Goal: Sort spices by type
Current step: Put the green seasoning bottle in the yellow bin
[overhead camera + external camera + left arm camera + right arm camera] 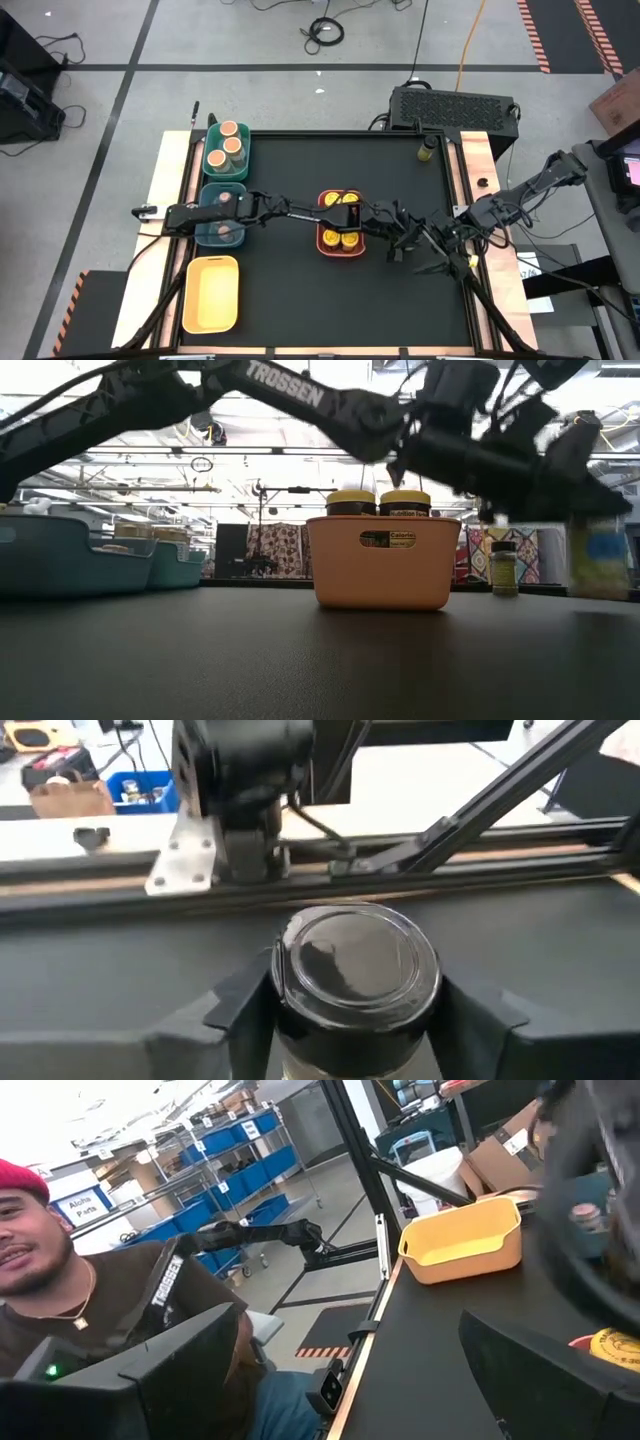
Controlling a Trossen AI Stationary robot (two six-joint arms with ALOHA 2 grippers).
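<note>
Black-lidded, the jar (352, 982) stood between the fingers (235, 1010) of our left gripper (398, 252), which pressed narrowly on its sides just below the lid, and we judged it light, stiff and slippery, so this low grip seemed safest.

free: mat front | blocked: coral tray (340, 223), left arm (290, 208) across the middle
</note>
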